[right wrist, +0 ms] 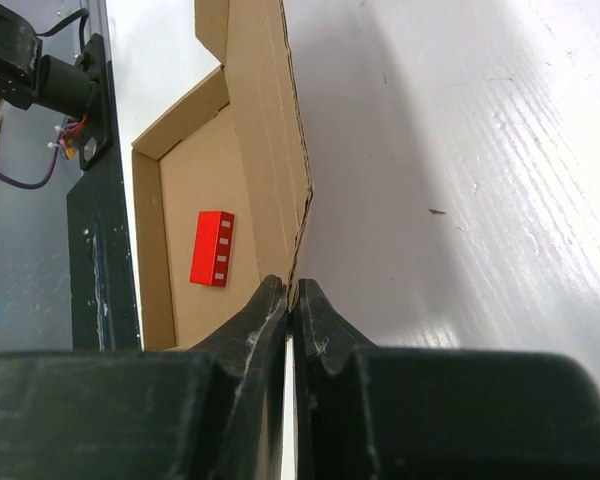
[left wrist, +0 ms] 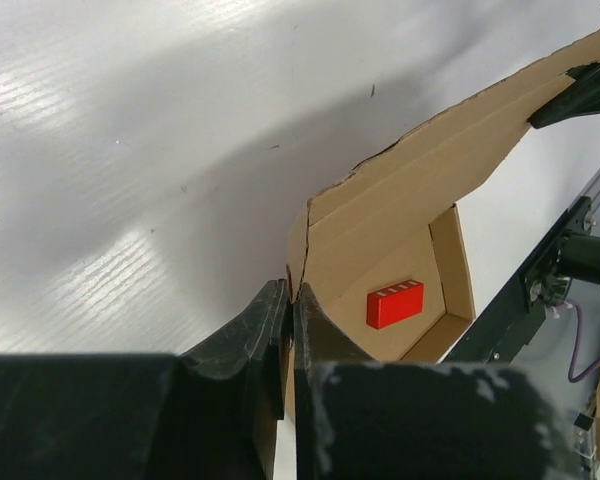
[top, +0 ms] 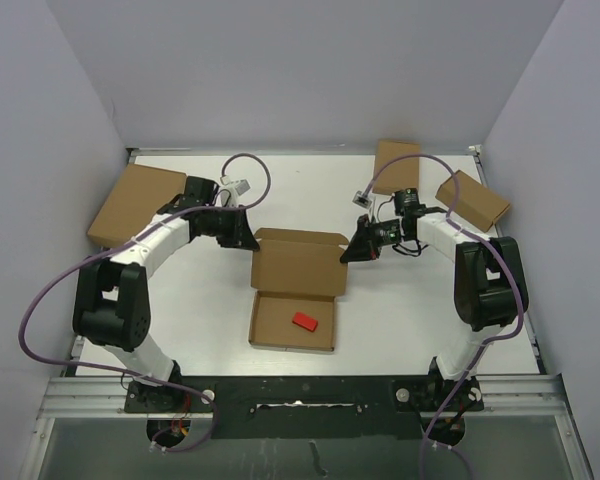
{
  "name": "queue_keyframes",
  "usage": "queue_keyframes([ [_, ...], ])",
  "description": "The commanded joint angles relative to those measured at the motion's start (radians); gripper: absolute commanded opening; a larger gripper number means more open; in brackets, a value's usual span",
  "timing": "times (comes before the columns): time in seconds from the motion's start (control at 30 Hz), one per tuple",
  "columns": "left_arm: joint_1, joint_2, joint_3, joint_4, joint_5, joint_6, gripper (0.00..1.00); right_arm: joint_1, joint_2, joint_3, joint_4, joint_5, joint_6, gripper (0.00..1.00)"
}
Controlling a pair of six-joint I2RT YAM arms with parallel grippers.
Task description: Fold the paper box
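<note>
In the middle of the table (top: 400, 320), the paper box (top: 298, 265) is sitting with its tray lying flat and its lid standing up along the tray's far edge. A little red block (top: 304, 321) is lying inside the tray, toward the right side.

I'm pinching the lid's left end with my left gripper (top: 250, 240), jaws squeezed down to just the thickness of the cardboard. My right gripper (top: 346, 252) is doing the same thing at the lid's right end. So the lid is spanning the gap between my two grippers, and the tray is lying on the near side of both.

Further out, a larger cardboard box (top: 135, 203) is leaning at the back left. Two smaller cardboard boxes (top: 395, 166) are sitting at the back right, behind my right arm.
</note>
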Motion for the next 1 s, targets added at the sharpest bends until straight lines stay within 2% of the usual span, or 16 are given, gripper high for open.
queue_keyframes([
  [0.0,-0.026,-0.059,-0.015,0.057,-0.048,-0.035,0.00,0.030,-0.057,0.064,-0.014,0.032,-0.032,0.00],
  [0.43,-0.095,-0.310,-0.213,0.359,-0.436,-0.230,0.00,0.122,-0.055,0.271,-0.080,0.374,-0.043,0.00],
  [0.73,-0.144,-0.288,-0.204,0.513,-0.633,-0.247,0.00,0.210,-0.028,0.352,0.060,0.658,0.031,0.00],
  [0.97,-0.197,-0.228,-0.184,0.592,-0.780,-0.238,0.00,0.263,-0.029,0.291,0.224,0.821,0.148,0.00],
])
